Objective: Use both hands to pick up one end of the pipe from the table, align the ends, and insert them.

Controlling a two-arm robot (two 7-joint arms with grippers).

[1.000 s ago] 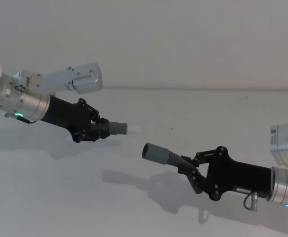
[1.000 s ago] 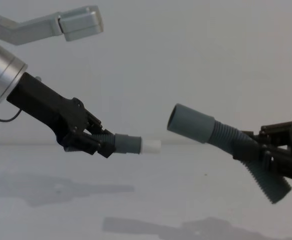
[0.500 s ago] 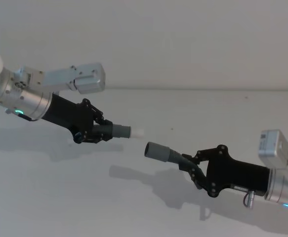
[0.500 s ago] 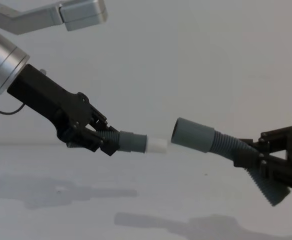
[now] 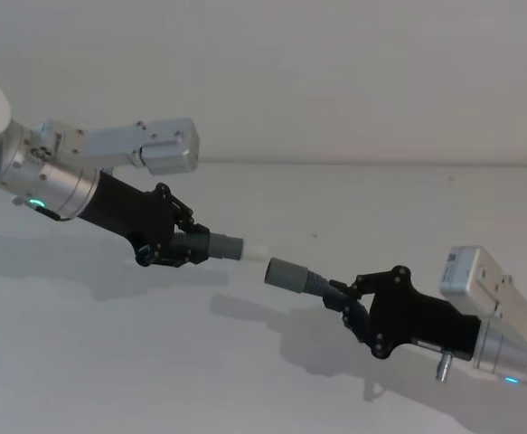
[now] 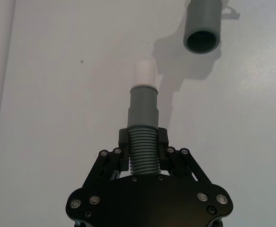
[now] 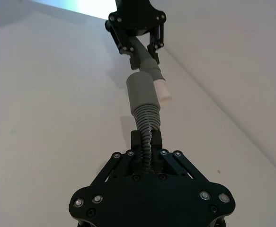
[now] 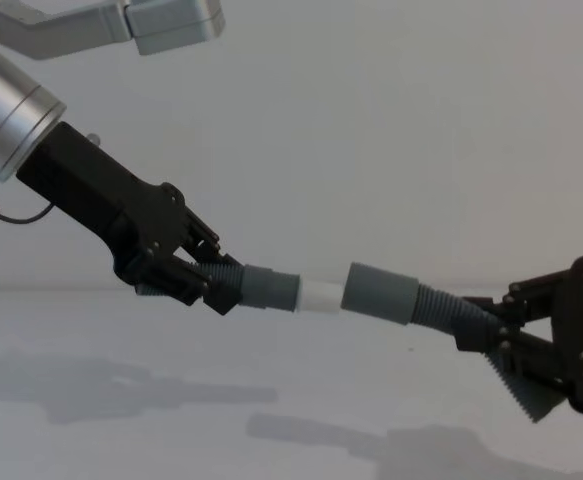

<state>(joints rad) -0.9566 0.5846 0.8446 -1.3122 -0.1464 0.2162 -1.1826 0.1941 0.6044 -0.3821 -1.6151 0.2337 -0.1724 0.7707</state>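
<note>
The white tip (image 8: 319, 296) of the left pipe piece (image 8: 269, 288) sits at the mouth of the open cuff (image 8: 381, 293) of the right pipe piece (image 8: 443, 307), at the centre of the chest view. Both are held clear above the table (image 8: 301, 400). A second ago a wide gap separated them and the cuff tilted upward. Half a second ago the gap was narrow. Now, seen from the side, the two lie nearly on one line with the gap closed. The depth reading disagrees. In the left wrist view the cuff (image 6: 202, 28) hangs at upper right, offset from the tip (image 6: 144, 75) at centre, with bare table between them. In the right wrist view the tip (image 7: 162, 90) lies beside the cuff wall (image 7: 142, 92), not inside it. Judgement: height is matched, sideways alignment is not, and insertion has not begun. The left gripper (image 8: 216, 285), left of centre, is clamped on the ribbed body just behind its cuff. The right gripper (image 8: 476, 330), at lower right, is clenched on the ribbed body of its own piece. Both have closed inward. The next move likely needs a sideways correction before any push, or the tip may slide past the rim.
</note>
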